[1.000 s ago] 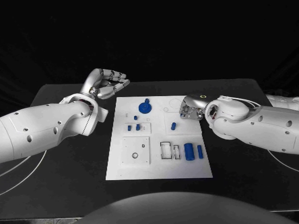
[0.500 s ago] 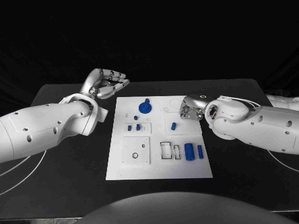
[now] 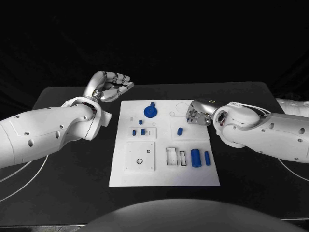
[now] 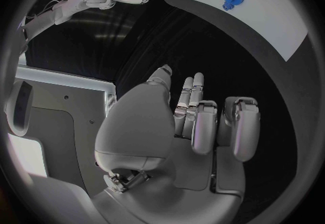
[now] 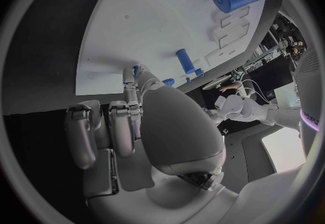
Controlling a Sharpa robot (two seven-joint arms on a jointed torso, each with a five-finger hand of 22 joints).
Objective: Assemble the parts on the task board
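- Task board (image 3: 196, 176) sits mid-counter (image 3: 71, 193), white plate, long side running away from the robot.
- Near end: large blue cylinder (image 3: 195, 157) and slimmer blue pin (image 3: 206, 158) lie side by side, just beside two small framed slots (image 3: 172, 155); square recessed plate (image 3: 140, 155) to their left.
- Mid board: small blue pegs (image 3: 138, 131) in a cluster, one more blue peg (image 3: 179, 130) standing apart to the right.
- Far end: blue gear (image 3: 149, 111) lying flat.
- Right robot hand (image 3: 198, 113) at the board's right edge, near the far end — fingers curled in; wrist view shows fingertips (image 5: 132, 75) close to a small blue piece, but can't tell if it's pinched.
- Left robot hand (image 3: 113, 87) off the board's far-left corner, raised, fingers folded in on nothing.
- Judgement: early stage, most parts still loose.
- For the step in hand: confirm a firm pinch before lifting — keep the part upright, line it up over its hole, press straight down. Keep the left hand clear.
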